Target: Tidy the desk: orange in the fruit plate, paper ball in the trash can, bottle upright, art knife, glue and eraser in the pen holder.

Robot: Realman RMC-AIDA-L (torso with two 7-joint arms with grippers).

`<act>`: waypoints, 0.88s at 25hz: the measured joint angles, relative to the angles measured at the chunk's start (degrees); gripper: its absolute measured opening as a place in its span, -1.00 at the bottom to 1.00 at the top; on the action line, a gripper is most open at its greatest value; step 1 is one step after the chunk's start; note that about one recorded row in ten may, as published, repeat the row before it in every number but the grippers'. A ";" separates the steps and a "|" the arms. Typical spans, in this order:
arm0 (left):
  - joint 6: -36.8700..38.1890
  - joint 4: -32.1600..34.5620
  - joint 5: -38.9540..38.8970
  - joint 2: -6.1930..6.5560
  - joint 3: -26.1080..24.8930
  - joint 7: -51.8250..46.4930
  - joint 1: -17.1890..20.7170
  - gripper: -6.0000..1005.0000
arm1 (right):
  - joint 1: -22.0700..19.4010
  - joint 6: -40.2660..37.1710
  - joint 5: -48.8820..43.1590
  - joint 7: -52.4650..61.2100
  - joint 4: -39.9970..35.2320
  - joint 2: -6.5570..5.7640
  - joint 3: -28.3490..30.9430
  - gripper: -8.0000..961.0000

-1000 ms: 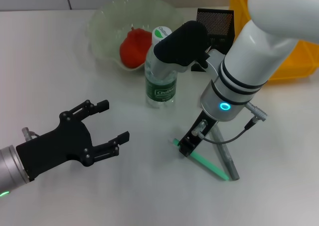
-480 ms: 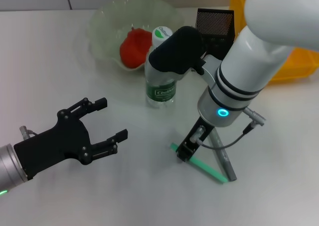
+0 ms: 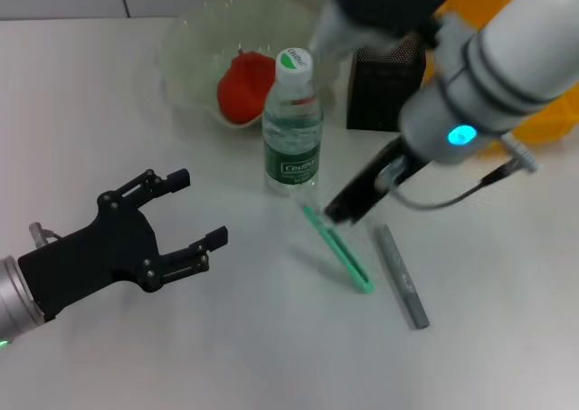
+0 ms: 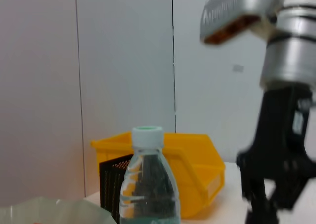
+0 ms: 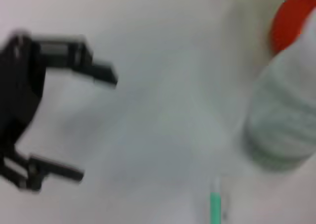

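The bottle (image 3: 292, 129) stands upright in the middle of the desk. Behind it the orange (image 3: 244, 84) lies in the fruit plate (image 3: 194, 39). My right gripper (image 3: 336, 213) hangs just right of the bottle, and appears shut on one end of the thin green art knife (image 3: 342, 252), whose other end slants down to the desk. A grey stick (image 3: 400, 276) lies beside it. My left gripper (image 3: 199, 207) is open at the near left, holding nothing. The pen holder (image 3: 375, 93) is partly behind my right arm. Paper ball and eraser are out of view.
The yellow trash can (image 3: 552, 111) stands at the back right, mostly hidden by my right arm. In the left wrist view it (image 4: 197, 174) sits behind the bottle (image 4: 148, 184) and pen holder (image 4: 113, 182).
My right arm has swung up and back toward the pen holder. The green art knife has shifted up and left with it and still slants the same way. The left gripper has barely moved.
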 joint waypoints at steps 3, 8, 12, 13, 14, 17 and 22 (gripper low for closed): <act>0.70 0.04 0.00 0.05 -0.58 0.00 -0.04 0.70 | -3.76 -3.97 -0.09 -1.87 -10.01 -0.06 9.28 -0.71; 1.12 0.04 0.01 0.10 -0.80 -0.11 -0.14 0.70 | -8.26 -5.34 1.08 -3.93 -20.11 -0.13 19.81 -0.91; 1.15 0.03 0.05 0.10 -0.80 -0.17 -0.15 0.70 | -9.11 -7.22 2.97 -4.36 -21.11 -0.14 22.29 -0.85; 1.16 0.02 0.09 0.10 -0.80 -0.26 -0.15 0.70 | -9.18 -8.47 4.00 -4.46 -20.00 -0.11 22.07 -0.83; 1.16 0.02 0.09 0.10 -0.80 -0.26 -0.15 0.70 | -9.18 -8.47 4.00 -4.46 -20.00 -0.11 22.07 -0.82; 1.05 0.02 0.07 0.11 -0.79 -0.20 -0.11 0.70 | -9.56 -7.42 4.43 -4.45 -16.20 0.13 17.32 -0.77; 1.41 0.08 0.06 0.43 -1.56 -0.25 0.30 0.70 | -7.44 -0.76 4.25 -4.02 -5.68 0.17 6.30 -0.54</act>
